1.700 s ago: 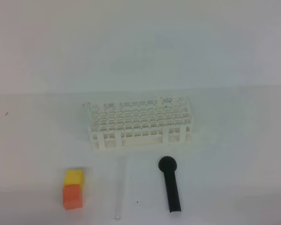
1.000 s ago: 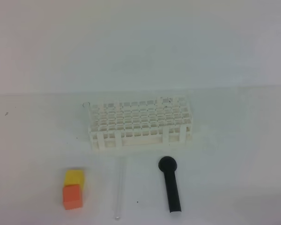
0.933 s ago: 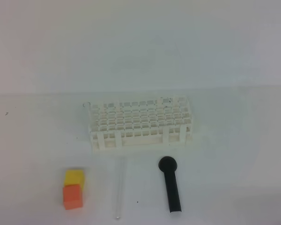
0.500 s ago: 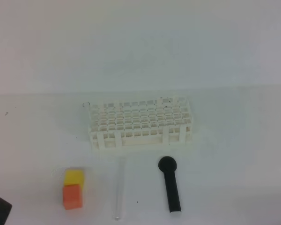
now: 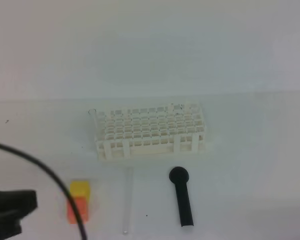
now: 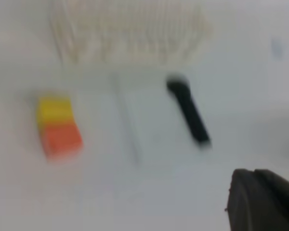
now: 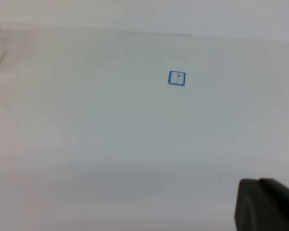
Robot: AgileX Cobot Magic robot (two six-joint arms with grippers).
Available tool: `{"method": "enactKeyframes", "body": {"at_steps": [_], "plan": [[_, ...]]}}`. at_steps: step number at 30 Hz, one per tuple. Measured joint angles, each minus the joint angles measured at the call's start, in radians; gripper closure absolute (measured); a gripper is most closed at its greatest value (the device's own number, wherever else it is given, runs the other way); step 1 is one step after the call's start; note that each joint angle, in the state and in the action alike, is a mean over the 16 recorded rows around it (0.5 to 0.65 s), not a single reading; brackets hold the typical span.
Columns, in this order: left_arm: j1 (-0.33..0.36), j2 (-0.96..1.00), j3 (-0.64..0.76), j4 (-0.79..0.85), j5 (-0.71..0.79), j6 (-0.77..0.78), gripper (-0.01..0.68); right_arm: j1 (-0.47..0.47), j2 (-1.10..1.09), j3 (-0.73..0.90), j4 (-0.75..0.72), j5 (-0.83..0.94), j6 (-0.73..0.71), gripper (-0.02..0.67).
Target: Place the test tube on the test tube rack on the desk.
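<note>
The test tube (image 5: 127, 202) lies flat on the white desk (image 5: 240, 175), pointing toward the white test tube rack (image 5: 150, 131) just behind it. In the blurred left wrist view the tube (image 6: 127, 120) is a faint line in front of the rack (image 6: 130, 31). My left gripper (image 5: 10, 207) enters as a black shape at the bottom left, well left of the tube; its jaws do not show. Only a dark corner of it shows in the left wrist view (image 6: 262, 199). Only a dark corner of my right gripper (image 7: 267, 204) shows, over bare desk.
A black round-headed tool (image 5: 181, 197) lies right of the tube. A yellow block (image 5: 80, 189) and an orange block (image 5: 74, 211) sit left of it, partly crossed by the left arm's black cable (image 5: 50, 175). A small blue square mark (image 7: 177, 78) is on the desk at right.
My left arm has come up into view from the bottom left corner, with its cable now crossing in front of the blocks. The tube, rack and tool have not moved.
</note>
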Motion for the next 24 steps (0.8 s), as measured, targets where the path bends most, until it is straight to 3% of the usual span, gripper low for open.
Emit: {"method": "enactKeyframes", "body": {"at_steps": [6, 10, 24], "plan": [[-0.009, 0.295, -0.172, 0.122, 0.241, -0.052, 0.674, 0.0, 0.0, 0.0, 0.0, 0.0, 0.0, 0.65], [-0.064, 0.429, -0.22, 0.148, 0.287, -0.093, 0.674, 0.0, 0.0, 0.0, 0.0, 0.0, 0.0, 0.65], [-0.469, 0.747, -0.278, 0.413, 0.13, -0.496, 0.674, 0.0, 0.0, 0.0, 0.0, 0.0, 0.0, 0.65]]}}
